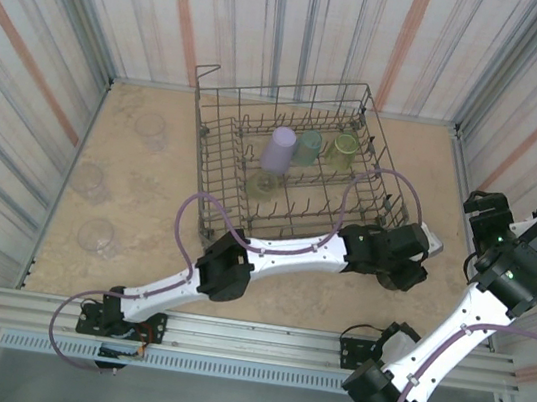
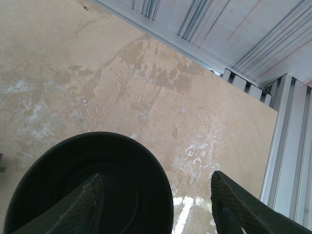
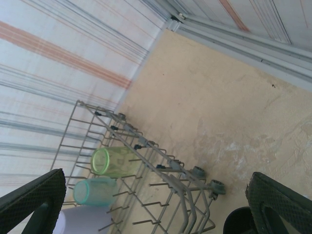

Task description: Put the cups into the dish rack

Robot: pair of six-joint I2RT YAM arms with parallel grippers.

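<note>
Left wrist view: left gripper [image 2: 157, 175] stands open astride the wall of the dark cup [image 2: 92, 180], 1 finger inside and the other clear outside; inner contact possible, not confirmed. Right gripper [image 3: 157, 173] is spread wide, empty. Top view: dish rack [image 1: 263, 99] holds the lavender cup [image 1: 279, 149], teal cup [image 1: 308, 146] and yellow-green cup [image 1: 344, 149]; 3 clear cups [image 1: 97, 234] sit on the table [image 1: 136, 272] to its left.
</note>
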